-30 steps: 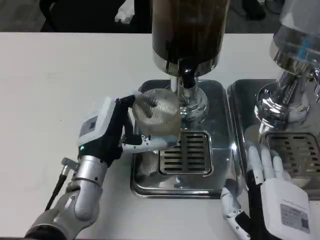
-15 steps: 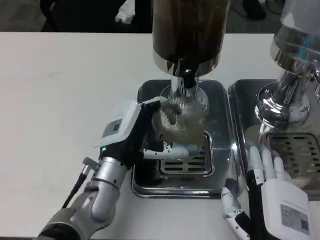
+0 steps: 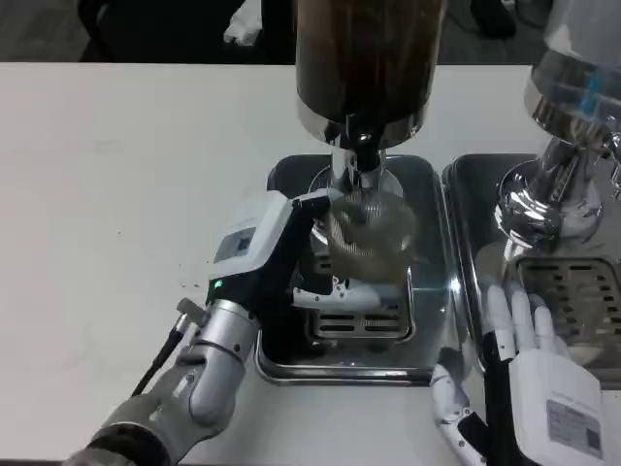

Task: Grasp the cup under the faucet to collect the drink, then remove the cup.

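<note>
Left hand [image 3: 291,254] has its fingers wrapped around the clear ribbed plastic cup [image 3: 367,236], thumb side toward the camera and the white thumb along the cup's near side. Cup sits right below the black faucet nozzle [image 3: 365,155] of the tall drink dispenser with the dark liquid tank [image 3: 367,58] — it's over the slotted metal grate [image 3: 357,316] of the shiny steel drip tray [image 3: 281,354], and it looks a bit tilted, though the frame is blurry enough that I can't say whether its base touches the grate. Can't tell if anything is pouring either, or if there's liquid in it.

Right hand [image 3: 529,364] is well off to the side — lying flat with its fingers loosely spread, holding nothing, fingertips pointing away from the robot along the edge between the first tray and the second steel drip tray [image 3: 466,243]. That second tray sits under another chrome dispenser base [image 3: 543,209] on the right. Everything's on the plain white table [image 3: 126,194].
</note>
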Controlling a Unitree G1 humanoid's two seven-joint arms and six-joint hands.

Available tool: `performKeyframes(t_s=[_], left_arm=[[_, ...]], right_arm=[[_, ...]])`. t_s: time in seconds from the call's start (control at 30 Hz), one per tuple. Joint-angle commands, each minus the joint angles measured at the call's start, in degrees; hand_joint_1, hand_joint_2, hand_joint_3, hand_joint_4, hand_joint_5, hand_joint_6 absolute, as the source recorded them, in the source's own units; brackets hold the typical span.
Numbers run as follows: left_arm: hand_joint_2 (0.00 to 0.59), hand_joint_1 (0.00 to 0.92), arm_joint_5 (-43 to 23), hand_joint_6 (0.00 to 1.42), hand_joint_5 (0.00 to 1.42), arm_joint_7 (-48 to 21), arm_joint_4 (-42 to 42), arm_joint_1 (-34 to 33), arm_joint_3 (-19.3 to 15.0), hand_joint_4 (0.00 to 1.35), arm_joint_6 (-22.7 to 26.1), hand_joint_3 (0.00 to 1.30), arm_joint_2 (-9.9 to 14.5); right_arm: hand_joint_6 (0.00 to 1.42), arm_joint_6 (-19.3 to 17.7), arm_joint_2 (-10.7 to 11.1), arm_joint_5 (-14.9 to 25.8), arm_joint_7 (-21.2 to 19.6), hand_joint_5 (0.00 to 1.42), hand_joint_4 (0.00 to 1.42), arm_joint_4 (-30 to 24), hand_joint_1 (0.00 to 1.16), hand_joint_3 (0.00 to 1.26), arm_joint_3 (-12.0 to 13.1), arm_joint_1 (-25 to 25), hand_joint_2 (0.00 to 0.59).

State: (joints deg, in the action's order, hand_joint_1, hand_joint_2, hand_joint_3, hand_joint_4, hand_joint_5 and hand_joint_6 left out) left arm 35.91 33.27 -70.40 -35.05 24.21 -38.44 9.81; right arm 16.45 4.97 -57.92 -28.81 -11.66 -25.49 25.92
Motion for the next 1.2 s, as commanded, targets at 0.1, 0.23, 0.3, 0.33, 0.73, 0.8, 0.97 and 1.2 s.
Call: performKeyframes(t_s=[0.1, 0.23, 0.3, 0.33, 0.73, 0.8, 0.97, 1.2], left_arm=[[0.002, 0.543, -0.4, 1.18, 1.00, -1.3, -0.3, -1.1, -0.2, 0.81, -0.9, 0.67, 0.5], [0.041, 0.470, 0.3, 0.95, 0.79, -1.8, -0.2, -1.1, 0.2, 0.58, -0.8, 0.47, 1.1], [0.033, 0.444, 0.8, 0.82, 0.68, -1.7, 0.2, -0.9, 0.6, 0.46, -1.3, 0.38, 1.5], [0.030, 0.435, 0.6, 0.79, 0.64, -2.0, 0.3, -0.9, 0.5, 0.44, -1.7, 0.35, 1.6], [0.041, 0.343, 1.4, 0.42, 0.40, -0.9, 1.1, -0.7, 1.5, 0.21, -2.8, 0.15, 2.5], [0.039, 0.337, 1.8, 0.41, 0.40, 0.1, 1.8, -0.5, 1.9, 0.21, -3.2, 0.14, 2.8], [0.038, 0.277, 0.4, 0.38, 0.37, 0.2, 2.9, 0.5, 0.9, 0.19, -5.0, 0.14, 3.9], [0.040, 0.221, -0.4, 0.40, 0.39, 1.7, 5.6, 3.2, -1.1, 0.21, -7.5, 0.16, 6.8]], right_arm=[[0.10, -0.4, -0.2, 0.9, -0.6, 0.00, 0.00, 0.2, 0.13, 0.03, 0.6, 0.1, 0.539], [0.10, -0.4, -0.1, 1.3, -0.7, 0.00, 0.00, 0.2, 0.13, 0.03, 0.6, -0.1, 0.537], [0.10, -0.6, -0.2, 1.6, -0.8, 0.00, 0.00, 0.3, 0.13, 0.03, 0.8, -0.1, 0.536], [0.10, -0.6, -0.1, 1.7, -0.8, 0.00, 0.00, 0.3, 0.13, 0.03, 0.8, -0.1, 0.535], [0.10, -0.9, -0.2, 2.1, -1.1, 0.00, 0.00, 1.0, 0.07, 0.03, 1.1, -0.8, 0.521], [0.10, -0.9, -0.2, 2.3, -1.1, 0.00, 0.00, 1.1, 0.07, 0.03, 1.2, -0.9, 0.519], [0.10, -1.2, 0.1, 2.6, -1.0, 0.00, 0.00, 1.5, 0.07, 0.03, 1.3, -1.3, 0.518], [0.10, -2.2, 0.8, 3.8, -0.6, 0.00, 0.00, 2.8, 0.07, 0.03, 2.6, -3.3, 0.518]])
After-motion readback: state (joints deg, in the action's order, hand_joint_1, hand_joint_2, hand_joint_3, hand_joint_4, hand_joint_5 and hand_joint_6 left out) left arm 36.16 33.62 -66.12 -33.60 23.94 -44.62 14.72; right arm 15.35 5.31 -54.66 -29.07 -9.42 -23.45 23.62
